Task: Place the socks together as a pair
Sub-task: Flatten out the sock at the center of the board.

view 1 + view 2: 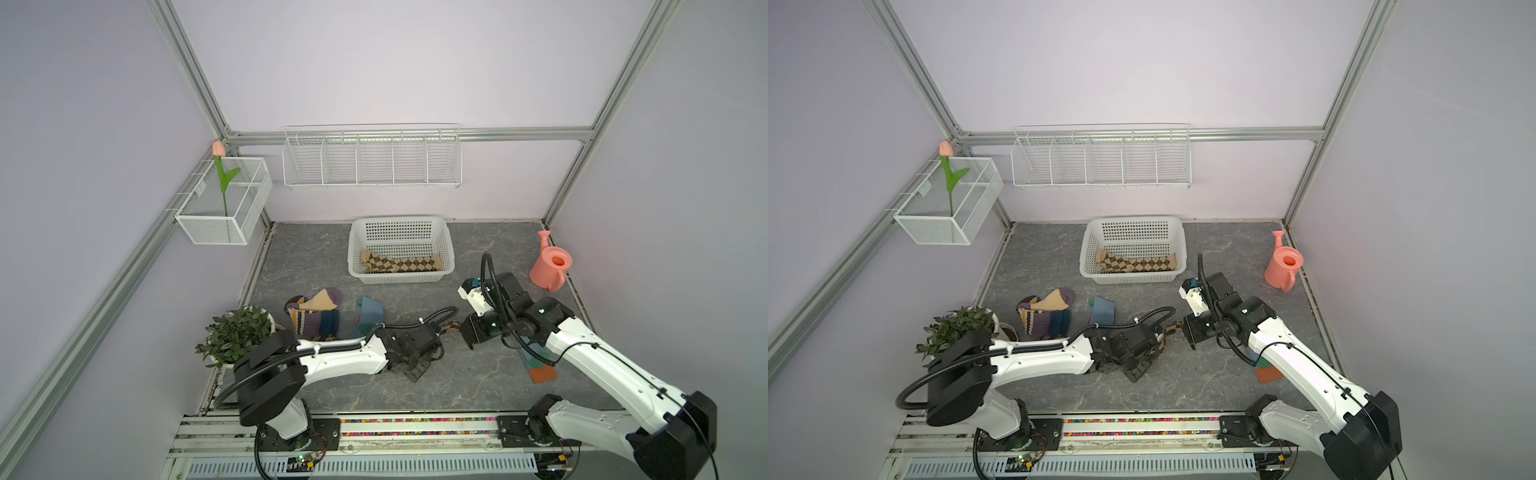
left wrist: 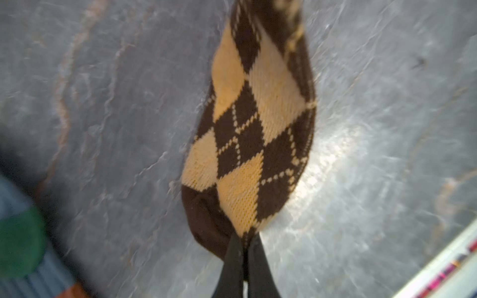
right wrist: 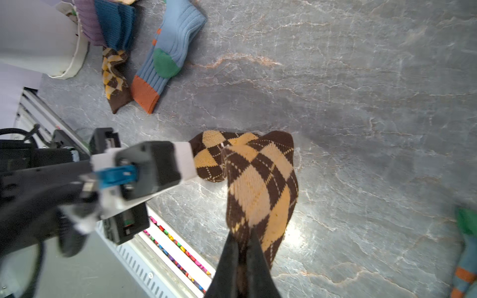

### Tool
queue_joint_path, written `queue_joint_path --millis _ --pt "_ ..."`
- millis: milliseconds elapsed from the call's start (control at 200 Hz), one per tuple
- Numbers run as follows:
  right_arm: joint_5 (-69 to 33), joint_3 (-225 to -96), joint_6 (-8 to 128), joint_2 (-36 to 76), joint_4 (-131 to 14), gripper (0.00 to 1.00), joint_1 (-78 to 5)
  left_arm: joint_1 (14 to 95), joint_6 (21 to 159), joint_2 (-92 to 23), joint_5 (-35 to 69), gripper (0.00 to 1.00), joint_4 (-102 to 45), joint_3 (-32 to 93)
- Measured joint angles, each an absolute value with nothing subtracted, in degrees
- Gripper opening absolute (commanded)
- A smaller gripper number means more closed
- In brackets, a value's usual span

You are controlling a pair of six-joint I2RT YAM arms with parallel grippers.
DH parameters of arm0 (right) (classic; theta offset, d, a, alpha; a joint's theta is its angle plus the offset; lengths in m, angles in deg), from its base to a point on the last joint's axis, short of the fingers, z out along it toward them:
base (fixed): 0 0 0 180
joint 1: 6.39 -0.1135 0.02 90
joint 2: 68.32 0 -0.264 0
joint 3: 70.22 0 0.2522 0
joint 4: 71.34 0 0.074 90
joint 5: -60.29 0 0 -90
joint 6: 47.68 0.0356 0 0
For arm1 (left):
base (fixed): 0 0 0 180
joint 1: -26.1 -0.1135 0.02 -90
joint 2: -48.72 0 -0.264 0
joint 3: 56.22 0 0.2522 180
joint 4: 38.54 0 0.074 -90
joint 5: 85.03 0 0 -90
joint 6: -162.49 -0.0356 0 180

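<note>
A dark brown-yellow argyle sock [image 1: 451, 327] [image 2: 258, 116] [image 3: 260, 185] hangs just above the table's middle, stretched between both arms. My left gripper [image 2: 245, 240] [image 1: 1160, 338] is shut on one end of it. My right gripper [image 3: 244, 237] [image 1: 463, 328] is shut on the other end. Its match [image 3: 113, 80] lies flat beside a blue-grey sock [image 3: 167, 51] [image 1: 368, 318]. Striped socks [image 1: 313, 316] are heaped at the left. Another blue-grey sock [image 1: 540, 365] lies partly under the right arm. Tan-brown argyle socks [image 1: 401, 262] lie in the basket.
The white plastic basket [image 1: 446, 249] stands at the back centre. A pink watering can [image 1: 550, 266] is at the back right, a potted plant [image 1: 235, 336] at the front left. A wire rack [image 1: 372, 160] and a mesh box [image 1: 224, 199] hang on the walls.
</note>
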State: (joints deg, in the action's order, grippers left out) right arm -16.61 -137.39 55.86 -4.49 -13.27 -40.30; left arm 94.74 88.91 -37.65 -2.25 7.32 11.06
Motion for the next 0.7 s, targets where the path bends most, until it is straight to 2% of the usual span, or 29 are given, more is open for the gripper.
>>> queue_joint_path --millis 180,330,500,700 --pt "-9.2 -131.4 58.2 -7.5 -15.8 0.08 -41.1 94.7 95.4 -26.0 5.2 0.0 12.5 12.9" --pt "-4.5 -127.3 60.4 -9.8 -17.5 0.09 -41.4 92.4 99.3 -22.6 11.7 0.0 13.5 12.3" --pt "-3.1 -124.4 62.7 -10.3 -20.9 0.09 -41.0 85.0 100.9 -25.1 15.5 0.0 13.2 9.1" --pt "-5.5 -123.3 63.3 -3.8 -25.5 0.1 -39.3 80.1 100.2 -36.2 15.5 0.0 12.8 9.1"
